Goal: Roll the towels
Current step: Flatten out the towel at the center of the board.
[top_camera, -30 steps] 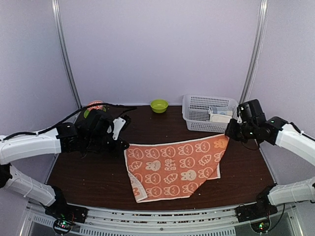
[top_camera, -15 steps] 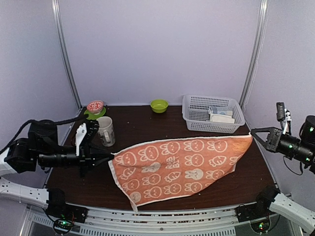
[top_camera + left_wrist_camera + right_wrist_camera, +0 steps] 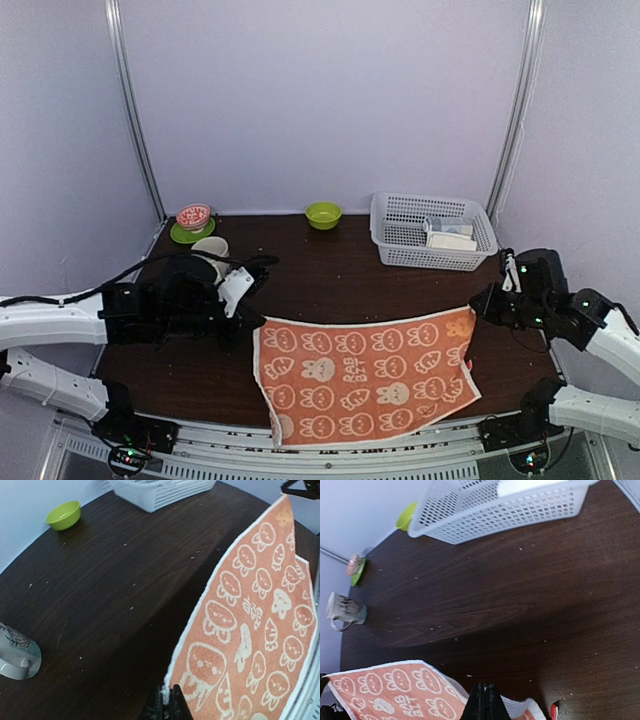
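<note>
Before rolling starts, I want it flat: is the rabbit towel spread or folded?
Spread: the rabbit towel shows its full print, far corners pinched by left gripper and right gripper.

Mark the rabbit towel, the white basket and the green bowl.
peach-orange rabbit-print cloth towel (image 3: 365, 378): top view, its middle.
white plastic mesh basket (image 3: 430, 257): top view, front wall.
small lime-green bowl (image 3: 323, 214): top view, its inside.

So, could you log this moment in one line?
rabbit towel: unrolled, spread out | left gripper: shut on its corner | right gripper: shut on opposite corner
</note>
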Robot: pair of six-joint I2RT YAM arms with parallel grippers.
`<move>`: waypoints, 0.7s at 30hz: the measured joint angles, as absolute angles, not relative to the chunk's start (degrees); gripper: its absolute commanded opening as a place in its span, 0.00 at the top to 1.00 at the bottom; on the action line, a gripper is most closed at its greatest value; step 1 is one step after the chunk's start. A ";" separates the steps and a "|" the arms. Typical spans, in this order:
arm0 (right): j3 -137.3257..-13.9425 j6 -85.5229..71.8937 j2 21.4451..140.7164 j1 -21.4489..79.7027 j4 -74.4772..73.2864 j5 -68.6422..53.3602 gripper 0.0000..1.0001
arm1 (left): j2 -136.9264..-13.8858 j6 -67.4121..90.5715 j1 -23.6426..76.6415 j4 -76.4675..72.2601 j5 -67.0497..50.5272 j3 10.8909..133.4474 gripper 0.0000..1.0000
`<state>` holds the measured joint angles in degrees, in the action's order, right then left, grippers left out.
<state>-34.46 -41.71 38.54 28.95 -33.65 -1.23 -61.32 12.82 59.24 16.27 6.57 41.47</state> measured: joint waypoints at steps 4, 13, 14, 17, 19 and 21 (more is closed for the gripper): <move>-32.62 -42.57 47.11 28.21 -27.92 3.53 1.00 | -68.18 11.53 52.71 10.81 7.75 40.86 1.00; -34.85 -42.70 63.18 25.30 -15.90 8.05 1.00 | -77.84 6.68 47.75 4.47 10.76 47.81 1.00; -35.29 -42.48 63.79 25.30 -15.11 8.03 1.00 | -78.19 6.44 47.62 3.73 10.85 48.27 1.00; -35.40 -41.69 63.86 25.28 -12.43 7.99 1.00 | -77.65 6.07 47.55 -0.16 11.84 47.13 1.00; -35.90 -41.01 64.29 24.97 -11.60 7.97 1.00 | -76.82 5.67 47.35 -3.51 12.34 45.06 1.00; -38.44 -40.29 66.41 24.38 -11.70 7.99 1.00 | -77.03 5.15 46.41 -6.07 12.29 43.97 1.00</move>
